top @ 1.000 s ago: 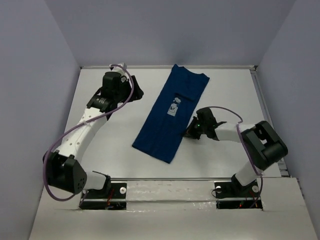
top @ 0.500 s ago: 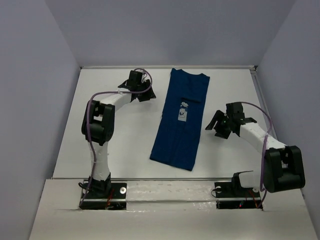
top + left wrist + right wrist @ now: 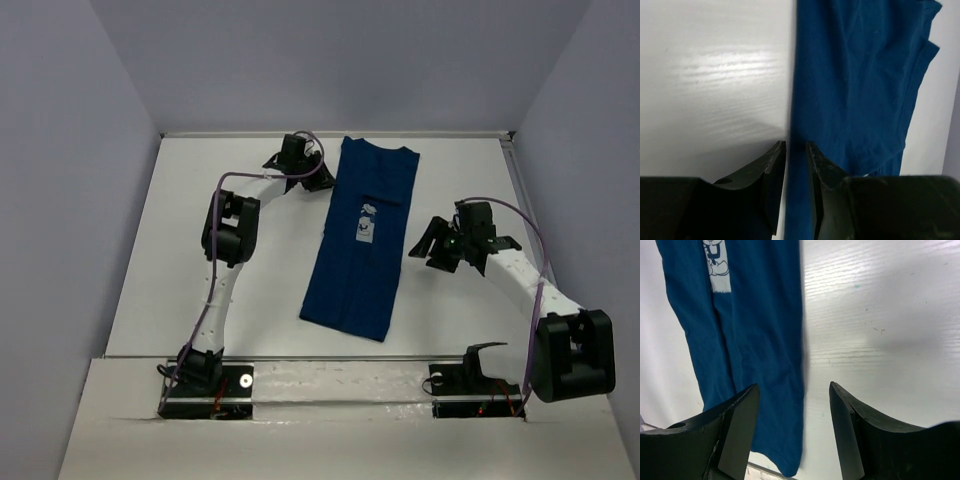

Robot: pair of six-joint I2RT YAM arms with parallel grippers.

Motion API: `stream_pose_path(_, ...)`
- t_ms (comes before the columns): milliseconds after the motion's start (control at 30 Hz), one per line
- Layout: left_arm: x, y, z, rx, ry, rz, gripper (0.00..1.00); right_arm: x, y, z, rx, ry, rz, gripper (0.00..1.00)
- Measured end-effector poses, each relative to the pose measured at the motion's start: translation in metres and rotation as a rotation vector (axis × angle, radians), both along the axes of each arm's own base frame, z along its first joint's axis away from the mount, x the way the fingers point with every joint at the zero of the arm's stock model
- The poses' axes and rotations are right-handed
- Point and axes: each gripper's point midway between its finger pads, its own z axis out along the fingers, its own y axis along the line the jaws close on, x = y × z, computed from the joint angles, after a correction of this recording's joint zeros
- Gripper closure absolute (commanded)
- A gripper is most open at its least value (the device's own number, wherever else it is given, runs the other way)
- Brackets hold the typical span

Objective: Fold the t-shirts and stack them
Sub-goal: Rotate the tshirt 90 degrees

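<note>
Blue shirt (image 3: 362,240) lies on the table (image 3: 200,250), mid-way, a long narrow strip. Limp, light cloth; pinch edges or corners. Left gripper (image 3: 796,145) nearly closed at its left edge, grip unclear. Right gripper (image 3: 794,386) wide apart beside the right edge.

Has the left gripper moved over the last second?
Yes. In the top view the left gripper has travelled right along the table's far edge, away from its far-left corner, up to the t-shirt's left edge.

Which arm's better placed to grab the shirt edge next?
Left, probably: the left gripper sits at the t-shirt's far-left edge, jaws narrow and astride it. The right gripper stands wide open, off the opposite edge over bare table.
</note>
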Motion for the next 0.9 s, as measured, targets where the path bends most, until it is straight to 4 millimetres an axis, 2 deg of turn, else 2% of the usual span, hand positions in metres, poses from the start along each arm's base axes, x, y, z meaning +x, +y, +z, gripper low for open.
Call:
stream_pose_path(33,0.004,-0.003,0.001,-0.013,-0.004,-0.005,0.78,-0.002,0.0,-0.001,0.002,0.004,0.002,0.36)
stream_pose_path(133,0.014,-0.013,0.0,-0.054,-0.004,-0.015,0.91,-0.006,0.001,-0.001,0.006,0.011,0.006,0.36)
stream_pose_path(167,0.018,-0.016,-0.001,-0.064,-0.007,-0.017,0.99,-0.006,0.001,0.0,0.008,0.01,0.01,0.36)
stream_pose_path(367,0.024,-0.022,-0.003,-0.1,0.001,-0.008,1.0,-0.008,0.003,0.0,0.015,0.015,0.017,0.36)
stream_pose_path(500,0.026,-0.012,-0.005,-0.151,-0.016,0.047,1.0,-0.008,0.005,0.0,0.021,0.02,0.03,0.35)
stream_pose_path(600,0.027,0.008,-0.004,-0.17,-0.009,0.1,1.0,-0.01,0.007,-0.006,0.026,0.042,0.049,0.31)
stream_pose_path(733,0.04,0.067,-0.003,-0.165,-0.009,0.21,1.0,-0.011,0.008,-0.013,0.024,0.062,0.073,0.23)
stream_pose_path(833,0.042,0.107,-0.004,-0.142,-0.011,0.276,0.57,-0.013,0.009,-0.016,0.023,0.07,0.092,0.15)
stream_pose_path(900,0.038,0.13,0.0,-0.131,-0.017,0.305,0.37,-0.014,0.01,-0.017,0.025,0.072,0.108,0.14)
